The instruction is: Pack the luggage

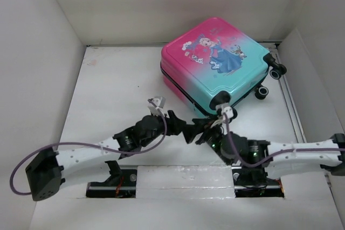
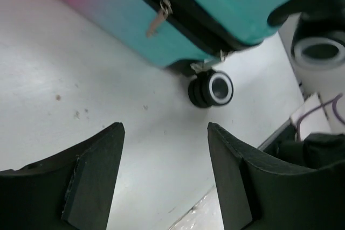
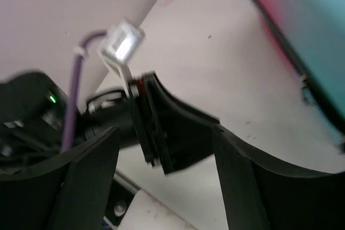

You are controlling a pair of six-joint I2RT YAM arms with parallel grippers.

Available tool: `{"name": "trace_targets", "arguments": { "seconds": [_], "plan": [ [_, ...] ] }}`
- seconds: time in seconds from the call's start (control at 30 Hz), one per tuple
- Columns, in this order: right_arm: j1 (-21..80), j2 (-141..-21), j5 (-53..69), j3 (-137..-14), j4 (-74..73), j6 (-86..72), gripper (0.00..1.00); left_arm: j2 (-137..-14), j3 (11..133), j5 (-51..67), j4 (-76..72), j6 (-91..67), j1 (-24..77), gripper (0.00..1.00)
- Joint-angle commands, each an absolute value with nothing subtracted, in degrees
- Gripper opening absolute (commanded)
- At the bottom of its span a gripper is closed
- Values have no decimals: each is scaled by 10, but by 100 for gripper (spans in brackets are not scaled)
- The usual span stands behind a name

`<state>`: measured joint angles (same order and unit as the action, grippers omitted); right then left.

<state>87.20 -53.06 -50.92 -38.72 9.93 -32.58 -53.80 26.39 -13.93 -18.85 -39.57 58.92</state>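
Note:
The luggage point(image 1: 218, 63) is a small hard-shell suitcase, pink to teal, with a cartoon princess on top. It lies flat and closed at the back right of the table, black wheels to the right. My left gripper point(image 1: 188, 130) is open and empty just in front of its near edge. In the left wrist view the teal shell point(image 2: 161, 30), a zipper pull point(image 2: 159, 19) and two wheels point(image 2: 211, 89) show beyond the open fingers. My right gripper point(image 1: 200, 132) is open and empty, facing the left gripper; the luggage's side point(image 3: 307, 30) shows blurred at the right of its view.
White walls point(image 1: 43, 52) enclose the table on the left, back and right. The left arm's wrist and camera point(image 3: 121, 44) lie right in front of the right gripper. The arm bases point(image 1: 183, 179) sit along the near edge.

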Motion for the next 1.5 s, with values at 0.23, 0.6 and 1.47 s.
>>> {"name": "trace_targets", "arguments": {
  "seconds": [0.23,0.6,1.47],
  "plan": [
    [734,-393,-474,-519,-312,-342,86,-733,360,-18,-327,-337,612,61],
    [581,-367,-368,-507,-342,-281,93,-859,447,-37,-343,-299,617,61],
    [322,-440,-36,-446,-253,-167,93,-931,477,-81,-374,-288,628,42]
  ]
}}
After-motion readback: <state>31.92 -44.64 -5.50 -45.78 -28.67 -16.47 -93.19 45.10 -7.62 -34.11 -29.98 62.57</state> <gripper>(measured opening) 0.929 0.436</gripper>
